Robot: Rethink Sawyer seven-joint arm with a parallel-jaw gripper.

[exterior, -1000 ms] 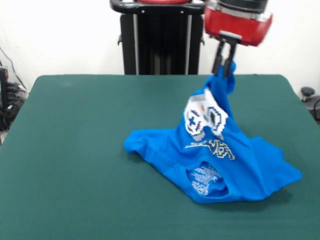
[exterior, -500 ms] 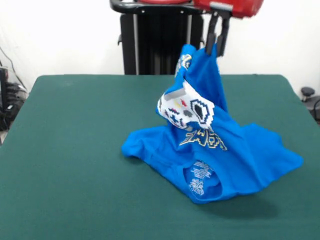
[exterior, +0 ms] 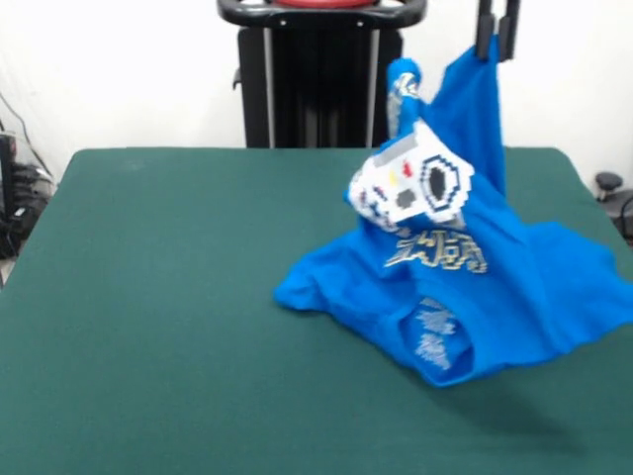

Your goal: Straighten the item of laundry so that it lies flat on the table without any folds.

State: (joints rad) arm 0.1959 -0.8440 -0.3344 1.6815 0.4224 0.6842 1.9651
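Front view: the gripper (exterior: 497, 38) shows only as two dark fingers (exterior: 485, 30) coming down from the top edge, right of the black pedestal (exterior: 318, 74). The fingers are close together and pinched on a peak of the T-shirt (exterior: 495, 287), holding that part of the cloth up in the air above the far right part of the table (exterior: 148, 317).

From the pinched point the bright blue shirt hangs down in a steep tent shape. A second small bunch of cloth stands up just left of the held peak. Below it the white pixel controller print (exterior: 413, 183) is folded and bulges forward, tilted, with the gold lettering (exterior: 435, 252) just under it on a sloping fold.

The lower part of the shirt rests on the green table, right of the table's middle. It spreads wide toward the right edge, where a broad flap reaches the picture's right border. Its left tip lies crumpled near the middle of the table. The neck opening, with white printed label text (exterior: 435, 341) on the inside, is turned toward the front edge. The shirt is creased and folded over itself, not flat.
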